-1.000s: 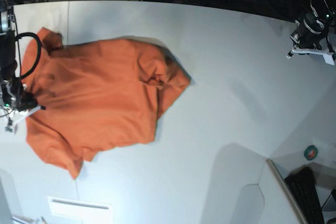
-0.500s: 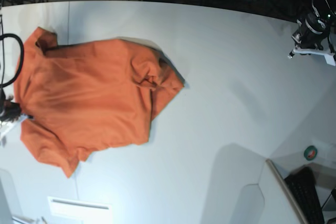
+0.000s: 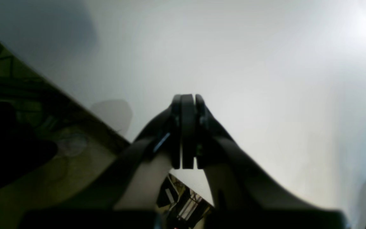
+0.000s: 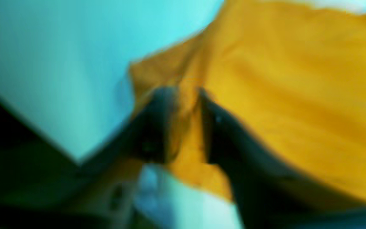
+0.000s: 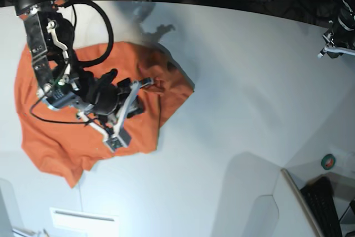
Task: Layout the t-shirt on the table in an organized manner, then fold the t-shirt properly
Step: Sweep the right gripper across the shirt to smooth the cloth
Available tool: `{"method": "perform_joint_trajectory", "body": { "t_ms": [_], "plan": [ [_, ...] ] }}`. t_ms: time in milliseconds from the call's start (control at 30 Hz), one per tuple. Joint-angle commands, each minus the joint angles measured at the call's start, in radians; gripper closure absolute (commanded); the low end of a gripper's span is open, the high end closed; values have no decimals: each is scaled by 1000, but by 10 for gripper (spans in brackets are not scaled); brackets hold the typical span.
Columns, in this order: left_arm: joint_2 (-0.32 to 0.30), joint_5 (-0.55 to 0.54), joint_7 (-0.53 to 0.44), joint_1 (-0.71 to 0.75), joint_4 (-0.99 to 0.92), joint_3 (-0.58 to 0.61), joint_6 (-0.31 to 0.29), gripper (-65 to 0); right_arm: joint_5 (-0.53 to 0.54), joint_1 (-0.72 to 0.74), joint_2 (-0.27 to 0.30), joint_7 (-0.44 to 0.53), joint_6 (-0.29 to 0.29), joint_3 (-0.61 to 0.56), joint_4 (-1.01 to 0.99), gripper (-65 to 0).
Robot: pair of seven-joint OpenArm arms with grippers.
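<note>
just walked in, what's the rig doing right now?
It's working on an orange t-shirt lying crumpled on the white table, not yet laid flat. The right arm has reached over the shirt; its claw has cloth between the fingers, though that view is too blurred to confirm a grip. The left claw is shut and empty, parked over bare table.

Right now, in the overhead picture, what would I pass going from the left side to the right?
Orange t-shirt → bare white table → small green roll, with the second robot arm high at the far right edge.
</note>
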Motion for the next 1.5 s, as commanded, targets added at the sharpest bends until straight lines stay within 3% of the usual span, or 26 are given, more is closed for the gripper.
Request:
{"method": "perform_joint_trajectory", "body": {
  "t_ms": [0, 67, 100, 233, 400, 667, 733, 867, 1000, 1100, 1333, 1467],
  "plan": [
    [-15, -12, -18, 0, 16, -3, -11, 0, -3, 43, 4, 23, -2, -37, 0, -302],
    [-15, -12, -19, 11, 16, -3, -11, 0, -3, 68, 4, 35, -2, -125, -40, -419],
    [-15, -12, -19, 11, 16, -3, -11, 0, -3, 74, 4, 53, -2, -146, -57, -444],
    [-13, -12, -19, 14, 11, -3, -11, 0, -3, 88, -13, 150, -2, -171, -155, -417],
    [-13, -12, -19, 21, 11, -3, -13, 0, -3, 108, -17, 201, -2, -171, -278, -375],
    [-13, -12, -21, 21, 10, -3, -13, 0, -3, 95, -16, 218, -2, -171, -314, -366],
    [-13, -12, -21, 21, 10, -3, -13, 0, -3, 88, -16, 222, -2, -171, -314, -336],
    [-13, -12, -21, 21, 10, -3, -13, 0, -3, 88, -14, 218, -2, -172, -317, -191],
    [-13, -12, -21, 21, 10, -3, -13, 0, -3, 68, -14, 224, 0, -172, -314, -137],
    [-13, -12, -21, 21, 10, -3, -13, 0, -1, 63, -16, 225, 0, -166, -316, -15],
    [-13, -12, -22, 21, 10, -5, -13, 0, 0, 35, -17, 227, -5, -162, -298, 0],
    [-13, -12, -22, 21, 10, -5, -13, 0, 0, -20, -25, 225, -2, -174, -182, 0]
  ]
}}
